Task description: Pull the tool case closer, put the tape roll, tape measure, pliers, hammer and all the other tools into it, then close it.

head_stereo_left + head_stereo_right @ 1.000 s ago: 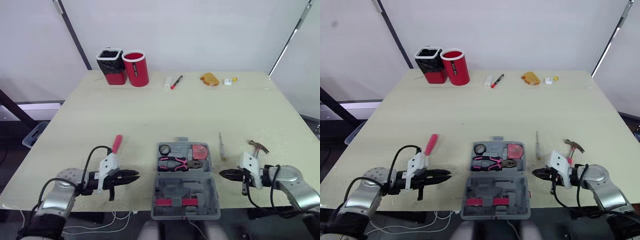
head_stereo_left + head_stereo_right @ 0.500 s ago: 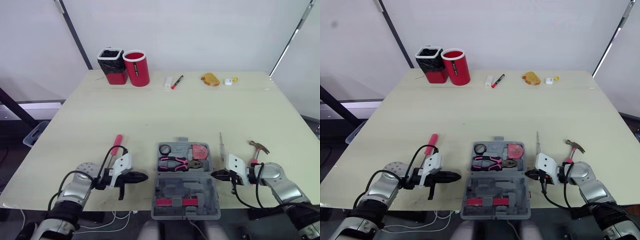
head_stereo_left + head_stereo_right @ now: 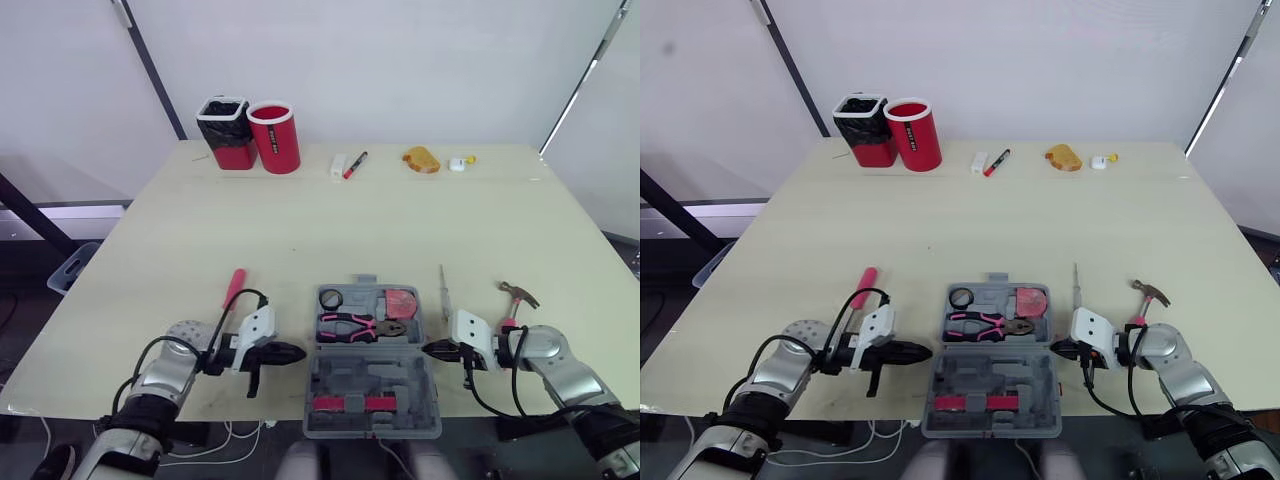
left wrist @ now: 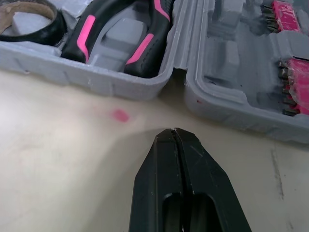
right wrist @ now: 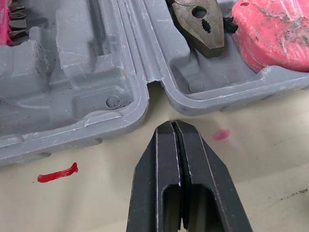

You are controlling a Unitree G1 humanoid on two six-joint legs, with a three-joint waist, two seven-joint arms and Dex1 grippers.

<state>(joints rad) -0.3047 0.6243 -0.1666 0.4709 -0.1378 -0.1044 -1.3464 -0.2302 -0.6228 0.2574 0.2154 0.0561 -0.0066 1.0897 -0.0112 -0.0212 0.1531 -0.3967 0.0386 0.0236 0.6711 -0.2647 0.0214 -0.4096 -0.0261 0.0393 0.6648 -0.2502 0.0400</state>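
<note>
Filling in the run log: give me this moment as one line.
tool case: open, pliers inside | left claw: shut, beside case | right claw: shut, beside case | hammer: on table

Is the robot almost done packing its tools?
About halfway. Done: the open tool case sits close, holding tape roll, pliers and tape measure. In hand: nothing; the left gripper and right gripper, both shut, flank it. Still to do: hammer, red-handled screwdriver and thin screwdriver lie outside; then close it.
</note>
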